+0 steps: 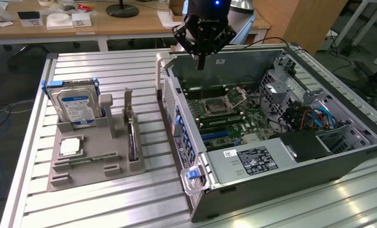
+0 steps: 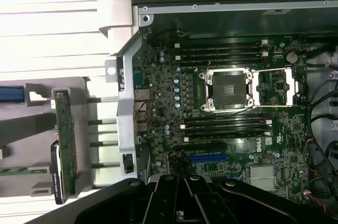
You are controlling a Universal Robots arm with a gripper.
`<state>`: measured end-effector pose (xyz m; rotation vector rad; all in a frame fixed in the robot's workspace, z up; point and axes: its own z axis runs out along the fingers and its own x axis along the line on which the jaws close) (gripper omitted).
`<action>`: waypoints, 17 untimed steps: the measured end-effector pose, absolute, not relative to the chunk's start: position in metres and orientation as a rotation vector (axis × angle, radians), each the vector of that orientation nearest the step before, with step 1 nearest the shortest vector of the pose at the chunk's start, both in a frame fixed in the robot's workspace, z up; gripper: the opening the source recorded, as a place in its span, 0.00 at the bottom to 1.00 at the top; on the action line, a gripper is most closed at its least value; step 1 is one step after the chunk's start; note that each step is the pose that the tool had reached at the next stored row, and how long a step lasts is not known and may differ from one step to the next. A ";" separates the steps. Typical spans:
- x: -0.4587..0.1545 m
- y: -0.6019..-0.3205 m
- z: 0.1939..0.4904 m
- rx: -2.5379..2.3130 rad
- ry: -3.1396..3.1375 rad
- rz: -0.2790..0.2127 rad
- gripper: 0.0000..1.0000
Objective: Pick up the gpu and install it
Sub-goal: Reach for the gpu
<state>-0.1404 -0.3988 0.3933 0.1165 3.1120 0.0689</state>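
Observation:
The gpu (image 1: 132,138) stands on edge in a slot of the grey holder (image 1: 87,171) on the slatted table, at the exterior view's left of the open computer case (image 1: 195,156). Its silver bracket (image 1: 129,102) points up at the far end. In the wrist view the gpu (image 2: 64,139) appears as a thin green-edged board beside the case wall. My gripper (image 1: 201,62) hangs above the motherboard in the case, well apart from the gpu, shut with nothing between its fingers. Its black body fills the near edge of the wrist view, gripper (image 2: 182,205), over the motherboard (image 2: 227,118).
On the holder also stand a hard drive with a blue-white label (image 1: 78,107), a processor chip (image 1: 70,146) and a slim green memory stick (image 1: 90,159). Inside the case lie the empty processor socket (image 1: 217,105), blue slot (image 2: 208,157), power supply (image 1: 255,159) and cables (image 1: 315,116). Desks stand behind.

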 end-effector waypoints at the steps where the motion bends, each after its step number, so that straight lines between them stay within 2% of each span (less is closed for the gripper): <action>1: -0.141 -0.399 0.393 0.117 3.112 0.069 0.11; 17: -0.155 -0.399 0.393 0.116 3.111 0.069 0.11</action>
